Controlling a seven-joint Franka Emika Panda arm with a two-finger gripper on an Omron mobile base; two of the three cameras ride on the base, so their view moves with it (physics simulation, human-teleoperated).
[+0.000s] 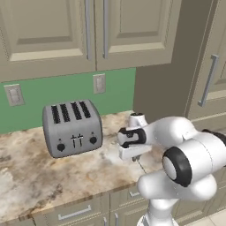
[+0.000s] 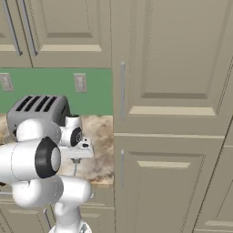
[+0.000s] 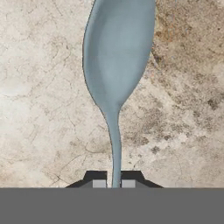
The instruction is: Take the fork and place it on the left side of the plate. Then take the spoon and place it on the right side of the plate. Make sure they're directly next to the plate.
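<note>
The spoon [image 3: 118, 57] is pale bluish-grey, with its oval bowl at the top of the hand view and its thin handle running down between my fingertips. My gripper [image 3: 113, 183] is shut on that handle, with the marbled counter right behind it. From the base cameras, the gripper [image 1: 134, 158] [image 2: 76, 160] points down at the counter just right of the toaster, close to the counter's front edge. The fork and the plate are out of view.
A grey four-slot toaster [image 1: 73, 128] stands on the counter [image 1: 35, 176] left of the hand. Tall cabinet doors [image 2: 173, 136] wall off the counter's right end. Wall cabinets hang above a green backsplash [image 1: 66, 92] with two outlets.
</note>
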